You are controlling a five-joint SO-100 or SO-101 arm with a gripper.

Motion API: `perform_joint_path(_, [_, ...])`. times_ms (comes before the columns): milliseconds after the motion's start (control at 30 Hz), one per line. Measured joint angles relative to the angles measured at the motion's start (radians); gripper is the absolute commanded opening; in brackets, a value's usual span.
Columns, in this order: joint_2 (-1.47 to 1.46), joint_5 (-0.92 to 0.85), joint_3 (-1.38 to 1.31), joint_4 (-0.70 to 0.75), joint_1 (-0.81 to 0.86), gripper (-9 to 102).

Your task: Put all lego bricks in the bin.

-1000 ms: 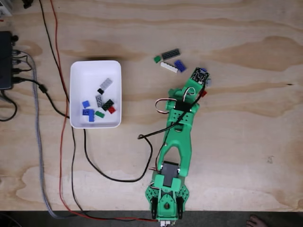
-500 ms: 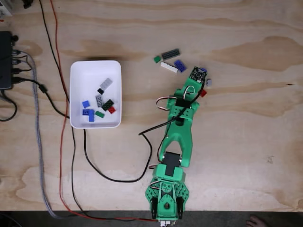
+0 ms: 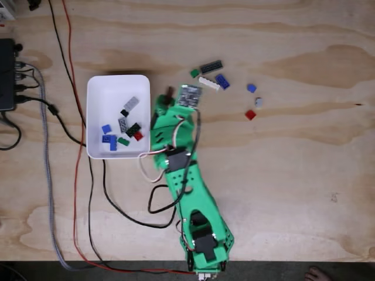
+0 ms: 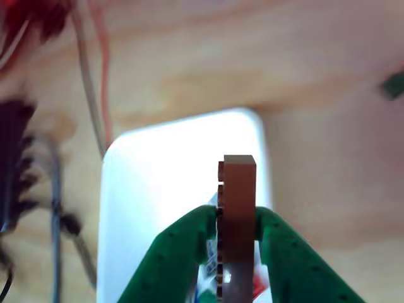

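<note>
Between the green gripper (image 4: 238, 252) fingers, a small brown studded plastic brick (image 4: 238, 214) pinched upright, shallow white rectangular plastic bin (image 4: 158, 208) just beyond the fingertips — blurred, more bricks inside it (image 3: 123, 126) — wooden table (image 3: 293, 175) around.

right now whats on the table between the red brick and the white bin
In the fixed view, the green arm lies between the red brick and the white bin, its fingers shut on a brown brick; otherwise bare wood.

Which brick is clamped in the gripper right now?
The brown brick, standing on end between the green fingers of the gripper, in front of the white bin. The other bricks lie loose on the table or in the bin.
</note>
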Motion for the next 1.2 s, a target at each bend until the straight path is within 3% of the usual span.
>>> perform_joint_path(133, [-0.209, 0.055, -0.080, 0.041, -0.198, 6])
perform_joint_path(233, [-0.291, 0.094, -0.089, 0.046, -0.288, 16])
perform_joint_path(300, [-0.302, 0.118, -0.089, 0.046, -0.291, 23])
perform_joint_path(467, [-0.293, 0.155, -0.051, 0.014, -0.219, 15])
perform_joint_path(533, [-0.227, 0.084, 0.057, -0.037, -0.150, 14])
perform_joint_path(633, [-0.080, -0.135, 0.302, -0.141, 0.137, 12])
perform_joint_path(767, [-0.144, -0.387, 0.601, -0.442, 0.491, 16])
perform_joint_path(933, [-0.356, -0.433, 0.600, -0.729, 0.561, 19])
perform_joint_path(1067, [-0.514, -0.402, 0.497, -0.795, 0.561, 22])
perform_joint_path(1200, [-0.603, -0.245, 0.371, -0.801, 0.563, 21])
